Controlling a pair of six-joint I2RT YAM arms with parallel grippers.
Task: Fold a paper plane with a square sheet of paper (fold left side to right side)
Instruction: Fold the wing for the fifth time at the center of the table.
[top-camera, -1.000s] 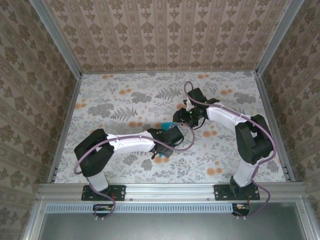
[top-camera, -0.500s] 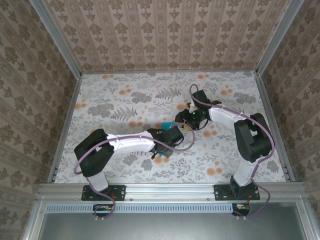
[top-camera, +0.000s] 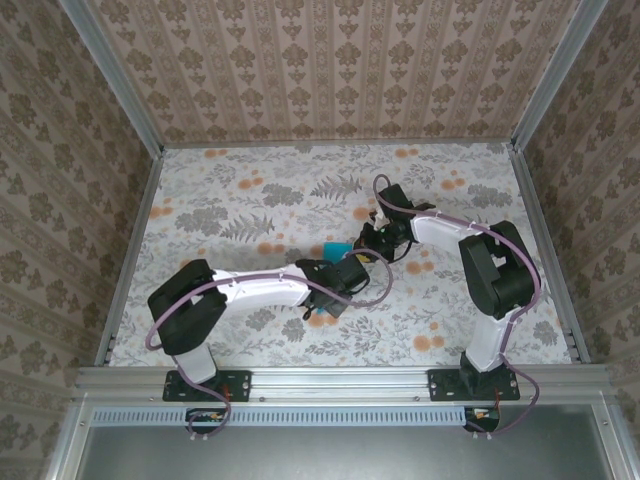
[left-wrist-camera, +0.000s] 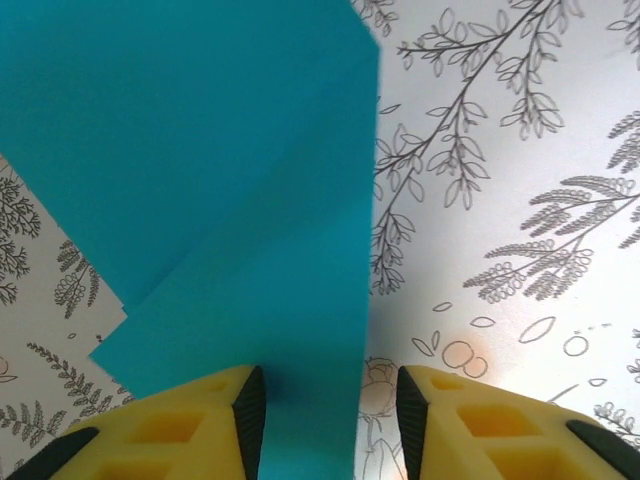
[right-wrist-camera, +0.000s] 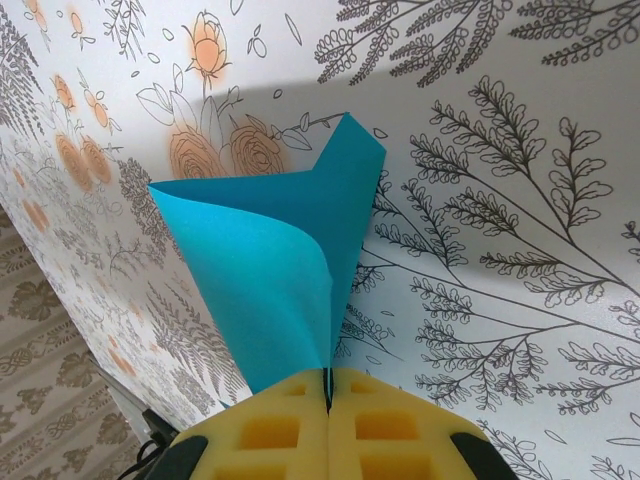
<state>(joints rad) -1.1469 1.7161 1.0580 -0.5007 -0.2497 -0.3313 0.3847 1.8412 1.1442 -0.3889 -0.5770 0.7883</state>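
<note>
Paper: I see the square sheet of paper (top-camera: 333, 248) near the middle of the table (top-camera: 250, 200), partly folded over itself | Right gripper (right-wrist-camera: 328, 392): pinched tight on one curled edge, which is raised off the surface | Left gripper (left-wrist-camera: 330, 400): fingers apart, flat layers of the sheet lying between them

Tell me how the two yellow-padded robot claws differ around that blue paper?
The left yellow-padded gripper holds its jaws apart, with the folded turquoise-blue paper sheet lying flat between them. The right yellow-padded gripper has its jaws shut, pinching the sheet's edge. By the left gripper the paper lies flat, while by the right gripper it curls upward. Both share yellow foam pads and one sheet.
</note>
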